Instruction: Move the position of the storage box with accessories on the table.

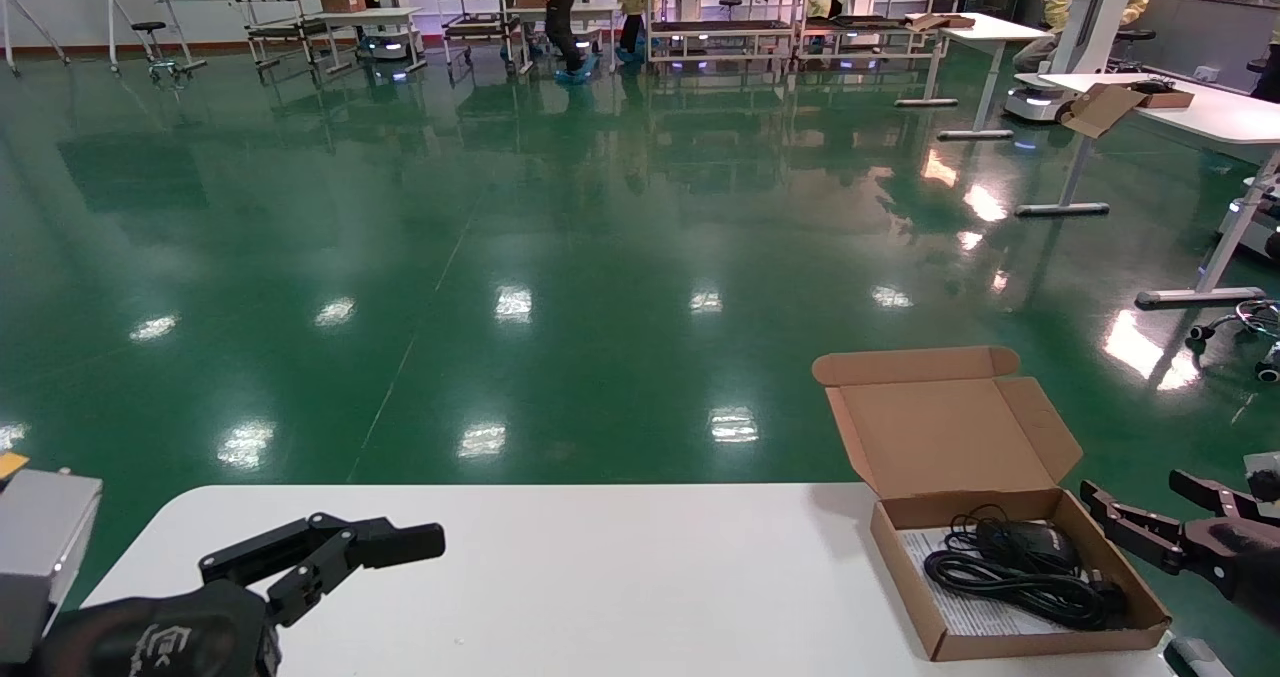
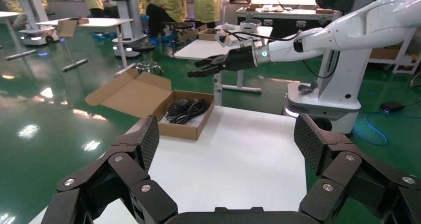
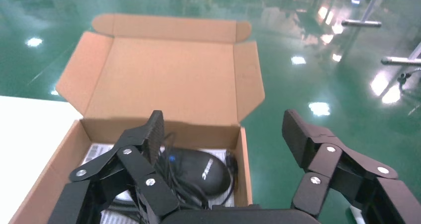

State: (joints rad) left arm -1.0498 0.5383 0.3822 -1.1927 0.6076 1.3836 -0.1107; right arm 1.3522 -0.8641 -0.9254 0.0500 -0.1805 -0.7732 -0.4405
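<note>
Brown corrugated cardboard storage box [image 1: 1010, 567], lid raised, at the white surface's [image 1: 600, 577] right edge; right pincer [image 1: 1150, 505], fingers apart, hovers just beside its right wall. Left pincer [image 1: 330, 547] parked, fingers apart.

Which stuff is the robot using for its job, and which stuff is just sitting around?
For the job:
storage box, lid open
black power adapter with cable, on a paper sheet inside
white table
right hand, open beside the box

Just around:
left hand, open, idle
far tables
shelf carts
</note>
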